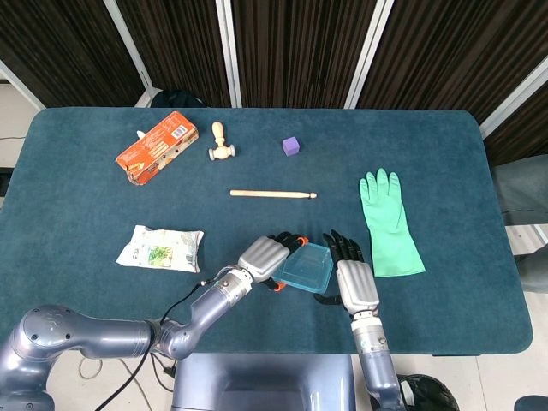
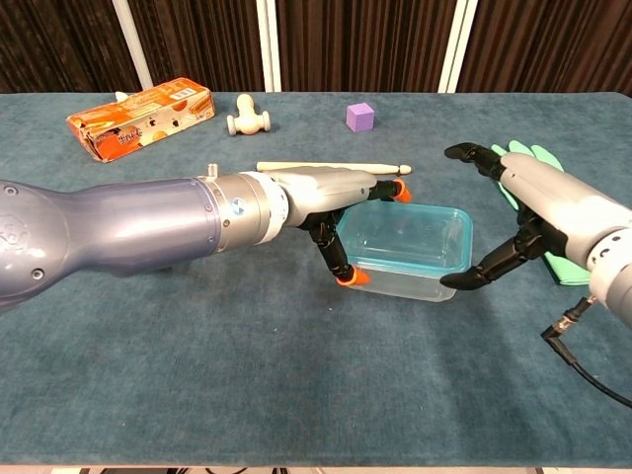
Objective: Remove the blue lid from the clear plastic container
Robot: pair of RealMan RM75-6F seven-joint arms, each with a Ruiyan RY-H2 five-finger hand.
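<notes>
Container (image 2: 407, 252), clear plastic, blue lid (image 2: 405, 233) on, left hand (image 2: 331, 202) gripping its side, right hand (image 2: 528, 222) spread, holding nothing.

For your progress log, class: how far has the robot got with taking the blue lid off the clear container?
Done: the left hand grips the clear container's left end. In hand: the right hand sits at its right end, fingers spread, a fingertip at the lower corner. Left: the blue lid is on the container, not yet lifted.
</notes>
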